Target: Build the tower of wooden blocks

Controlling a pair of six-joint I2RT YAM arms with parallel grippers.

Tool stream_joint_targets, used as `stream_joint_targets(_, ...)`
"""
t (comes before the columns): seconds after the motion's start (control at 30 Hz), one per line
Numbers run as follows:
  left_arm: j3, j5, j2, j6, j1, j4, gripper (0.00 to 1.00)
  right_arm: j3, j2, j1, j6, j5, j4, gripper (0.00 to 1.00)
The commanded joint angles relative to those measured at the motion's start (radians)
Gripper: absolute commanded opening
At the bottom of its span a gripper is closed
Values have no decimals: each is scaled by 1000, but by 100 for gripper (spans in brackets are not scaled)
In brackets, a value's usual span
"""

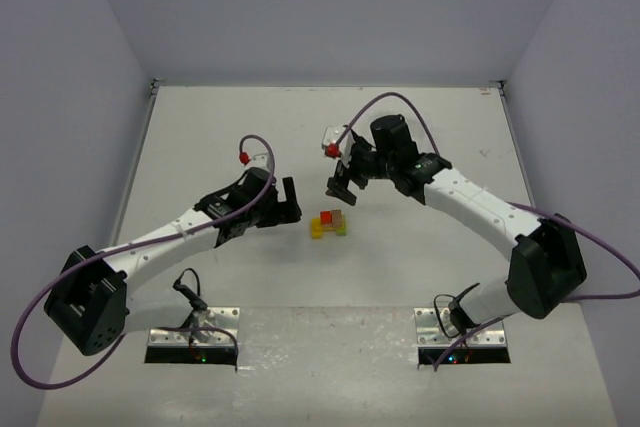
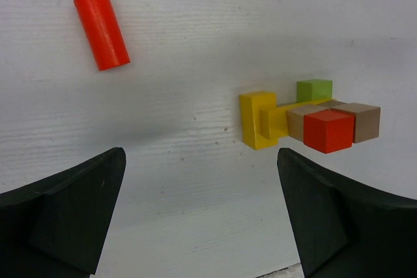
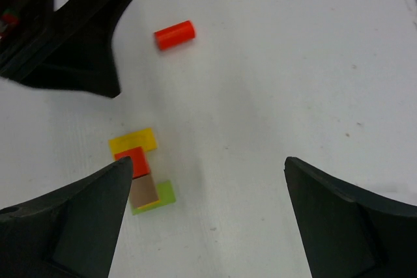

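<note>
The wood block tower (image 1: 330,224) stands mid-table: a yellow block (image 2: 257,118) and a green block (image 2: 315,89) at the base, with a red cube (image 2: 329,130) and plain brown blocks (image 2: 365,122) on top. A loose red cylinder (image 2: 101,30) lies flat on the table, away from the stack. My left gripper (image 1: 290,199) is open just left of the tower, nothing between its fingers (image 2: 78,213). My right gripper (image 1: 340,187) hangs open above and behind the tower (image 3: 140,174), which shows beside its left finger (image 3: 71,226).
The white table top (image 1: 420,137) is walled by grey panels at the back and sides. In the right wrist view the left arm's black gripper (image 3: 71,30) fills the top left corner, near the red cylinder (image 3: 174,34).
</note>
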Motion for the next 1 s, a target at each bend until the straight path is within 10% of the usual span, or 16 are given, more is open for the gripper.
stream_joint_targets(0.0, 9, -53, -10, -14, -48, 27, 100, 154, 10, 1, 304, 266, 116, 99)
stream_joint_targets(0.2, 7, -107, 15, -18, -73, 49, 100, 216, 10, -1, 615, 564, -55, 99)
stream_joint_targets(0.53, 14, -91, 111, 7, -127, 105, 100, -150, -165, -7, 883, 791, -149, 99)
stream_joint_targets(0.97, 52, -88, 161, 16, -133, 119, 100, -243, -78, -9, 911, 711, -102, 99)
